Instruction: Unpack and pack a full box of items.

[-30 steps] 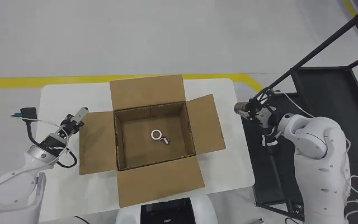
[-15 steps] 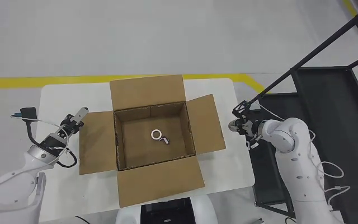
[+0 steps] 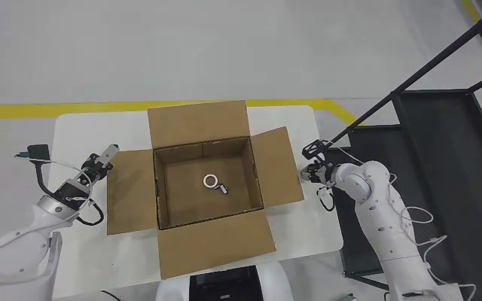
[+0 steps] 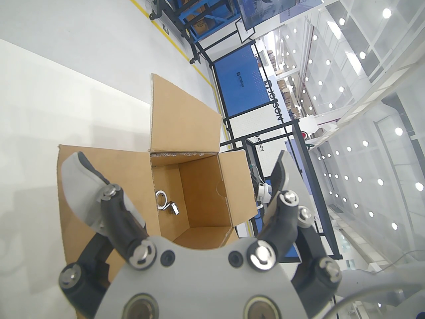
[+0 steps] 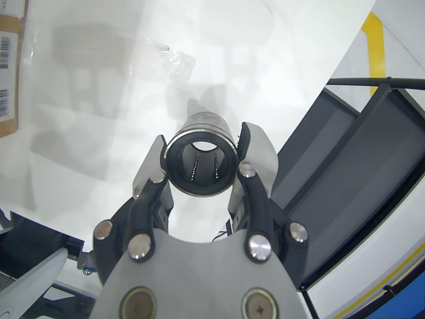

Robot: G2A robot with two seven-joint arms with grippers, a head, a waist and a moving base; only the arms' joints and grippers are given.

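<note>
Lead: Where do we find the box?

Second: We record the cardboard box at the centre of the top view, on the white table, with all four flaps folded out. A small metal ring piece lies on its floor, near the middle.

Lead: And the pincers?

Second: We note the left gripper at centre left of the frame, just beyond the box's left flap and over the table. Its fingers are spread wide with nothing between them. The right gripper sits at centre right, just beside the outer edge of the right flap. It pinches a metal bearing sleeve, a hollow cylinder with a black rim and rows of small balls inside, one finger on each flank.

Lead: Anything further?

Second: A scrap of clear plastic film lies on the table near the right gripper. A dark rack stands at the right of the frame, beside the table.
</note>
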